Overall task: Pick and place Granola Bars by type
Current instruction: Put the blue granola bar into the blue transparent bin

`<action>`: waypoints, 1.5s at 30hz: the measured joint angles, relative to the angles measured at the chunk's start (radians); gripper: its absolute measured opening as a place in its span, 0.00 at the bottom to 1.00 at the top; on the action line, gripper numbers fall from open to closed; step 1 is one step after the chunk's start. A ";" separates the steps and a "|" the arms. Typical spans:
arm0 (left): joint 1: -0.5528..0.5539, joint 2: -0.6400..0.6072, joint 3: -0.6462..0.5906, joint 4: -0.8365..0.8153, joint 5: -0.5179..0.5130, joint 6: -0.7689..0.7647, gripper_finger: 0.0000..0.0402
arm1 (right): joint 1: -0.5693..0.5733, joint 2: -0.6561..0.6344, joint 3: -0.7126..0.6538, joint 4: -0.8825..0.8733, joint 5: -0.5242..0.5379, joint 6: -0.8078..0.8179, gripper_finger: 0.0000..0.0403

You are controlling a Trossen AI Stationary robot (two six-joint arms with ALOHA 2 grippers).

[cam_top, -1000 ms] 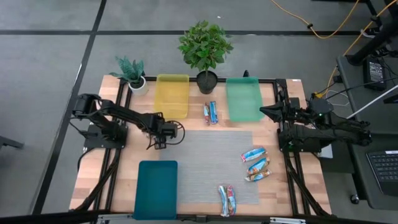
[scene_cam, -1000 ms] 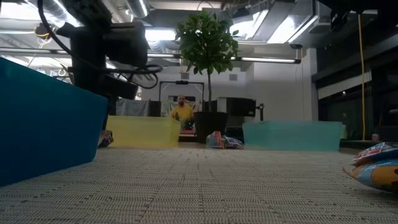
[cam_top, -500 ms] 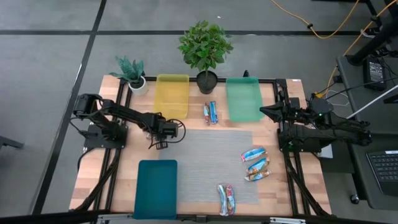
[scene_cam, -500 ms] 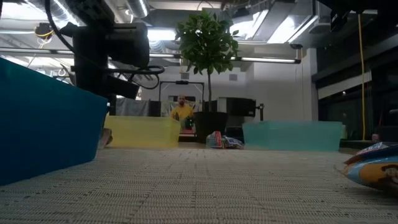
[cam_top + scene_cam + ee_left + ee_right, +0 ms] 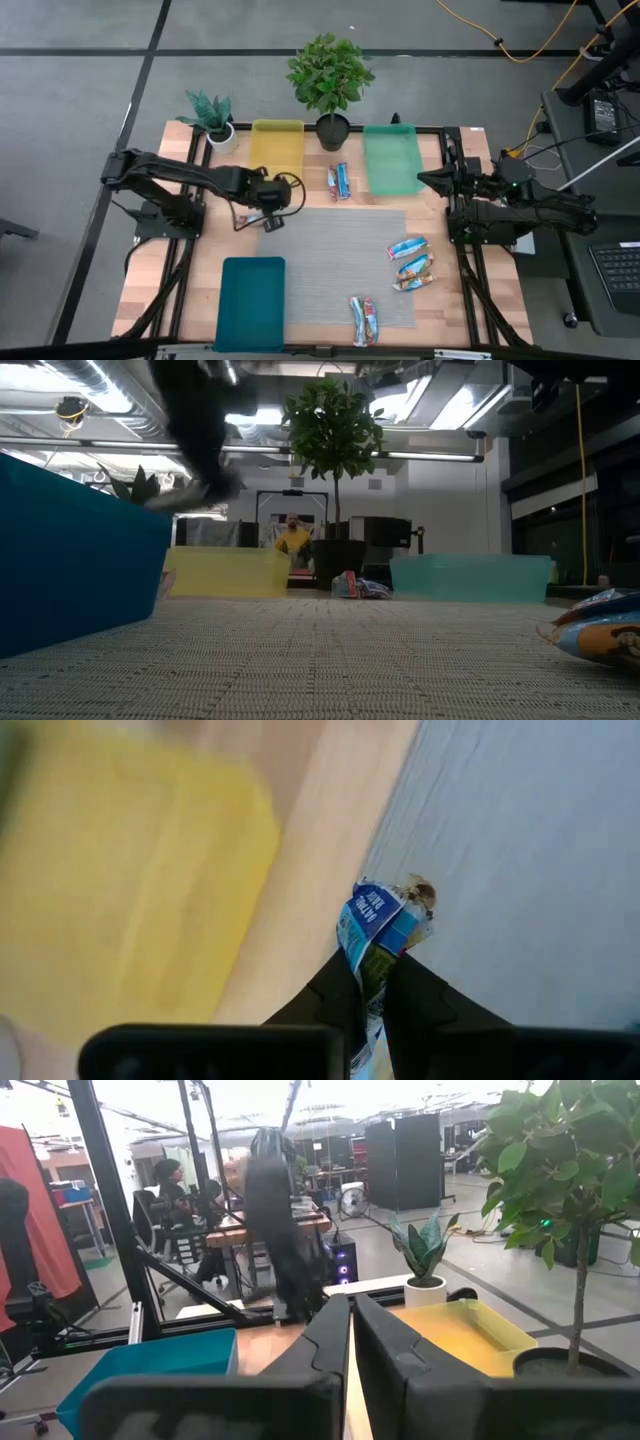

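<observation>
Left hand clamped on one blue-wrapped granola bar, wrapper end poking out past the dark fingers. Seen from above, left hand raised over the wood strip at the far-left corner of the grey mat, just in front of the yellow tray; in its wrist view, yellow tray to one side, mat to the other, bare wood between. Right hand parked at the right edge of the worktop, beside the green tray, well apart from the bars; fingers pressed together, nothing between them. Two bars lying side by side on the wood between yellow and green trays, in front of the big potted plant. Three bars scattered on the right part of the mat, one a little apart from the lower two. Two more bars side by side at the mat's near edge, right of the teal tray. Small potted plant at the far-left corner of the worktop. Low view: teal tray wall close on the left, one bar at the right edge, a person in yellow far back in the room.
</observation>
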 joint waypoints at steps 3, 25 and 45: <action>-0.014 -0.080 0.060 0.080 -0.026 0.020 0.06 | 0.000 0.000 0.000 -0.012 0.000 0.000 0.06; -0.265 -0.542 0.101 0.518 -0.055 0.176 0.05 | 0.000 0.000 0.000 -0.028 0.001 0.002 0.06; -0.469 -0.238 0.319 0.429 -0.051 0.007 0.05 | 0.000 0.000 0.000 -0.012 0.001 0.003 0.06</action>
